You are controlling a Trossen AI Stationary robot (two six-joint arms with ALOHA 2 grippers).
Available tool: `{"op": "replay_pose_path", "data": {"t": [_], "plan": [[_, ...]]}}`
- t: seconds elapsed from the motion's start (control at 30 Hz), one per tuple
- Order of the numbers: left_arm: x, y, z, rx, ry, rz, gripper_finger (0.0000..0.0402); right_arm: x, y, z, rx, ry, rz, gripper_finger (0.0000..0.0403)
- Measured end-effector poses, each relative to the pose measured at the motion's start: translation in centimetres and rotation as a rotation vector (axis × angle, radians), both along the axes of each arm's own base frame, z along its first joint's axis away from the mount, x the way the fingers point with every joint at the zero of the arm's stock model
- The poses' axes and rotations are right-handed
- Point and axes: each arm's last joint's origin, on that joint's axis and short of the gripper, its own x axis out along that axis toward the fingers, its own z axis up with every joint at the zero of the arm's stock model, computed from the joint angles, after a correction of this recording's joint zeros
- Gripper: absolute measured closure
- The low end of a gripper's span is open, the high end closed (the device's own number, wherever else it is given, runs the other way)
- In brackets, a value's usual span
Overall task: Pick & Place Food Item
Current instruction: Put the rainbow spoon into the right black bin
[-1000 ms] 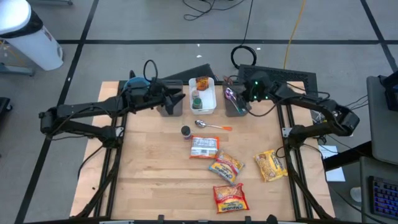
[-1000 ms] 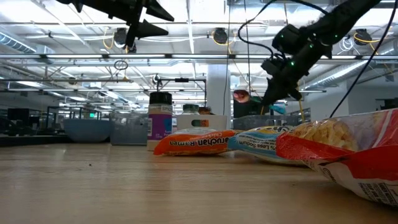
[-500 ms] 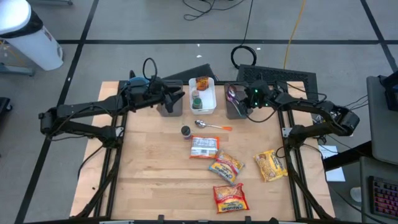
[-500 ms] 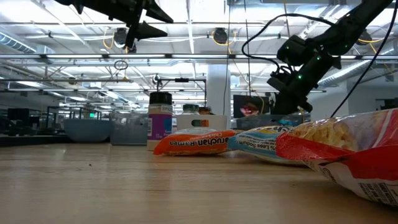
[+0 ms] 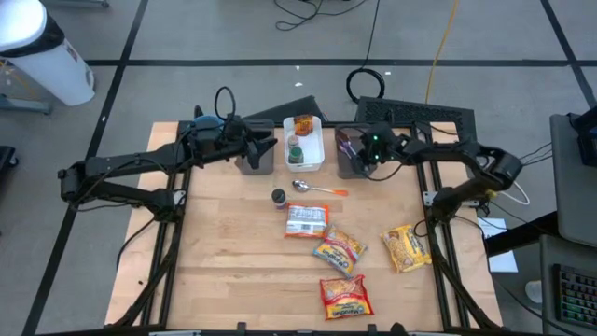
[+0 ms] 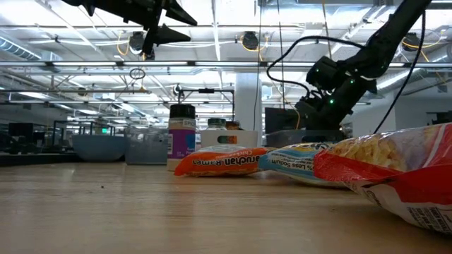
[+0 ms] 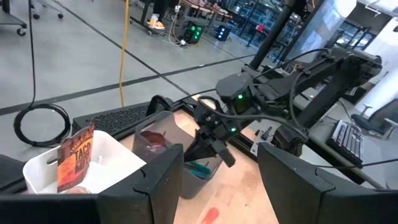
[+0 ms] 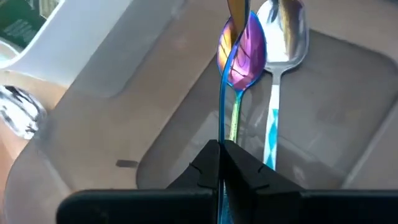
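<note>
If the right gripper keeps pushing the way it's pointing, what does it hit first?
Most likely the floor of the grey bin: the right gripper, shut on the iridescent spoon, points down into it beside a silver spoon. Depth is unclear.

counter (image 5: pixel 233 271): pale wood, showing matt grain
spoon (image 8: pixel 241 50): glossy iridescent metal
bin (image 8: pixel 161 124): smooth grey plastic
packets (image 5: pixel 339 250): shining glossy plastic

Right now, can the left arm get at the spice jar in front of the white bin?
Probably yes. The left gripper hovers open over the grey bin, and the spice jar stands alone on bare table nearby, with nothing between.
</note>
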Motion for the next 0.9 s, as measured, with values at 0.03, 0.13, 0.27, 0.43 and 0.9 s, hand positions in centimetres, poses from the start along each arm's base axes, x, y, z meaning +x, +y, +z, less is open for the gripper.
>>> {"op": "replay_pose_path", "data": {"t": [0.03,0.13,0.27,0.43,0.9], "plan": [[0.0,0.0,0.0,-0.003,-0.001,-0.005,0.0188,0.1,-0.1,-0.2,0.007,-0.004,-0.003,0.0403],[0.0,-0.1,0.0,-0.008,-0.002,-0.023,0.0188,0.3,-0.3,-0.5,0.014,-0.014,-0.014,0.0403],[0.0,-0.1,0.0,-0.01,-0.003,-0.029,0.0188,0.4,-0.3,-0.7,0.02,-0.015,-0.021,0.0403],[0.0,-0.1,0.0,-0.004,0.0,-0.03,0.0188,0.5,-0.8,-0.4,0.03,-0.007,-0.032,0.0403],[0.0,-0.1,-0.1,-0.009,0.004,-0.03,0.0188,0.6,-2.5,1.5,0.016,0.059,-0.014,0.0403]]}}
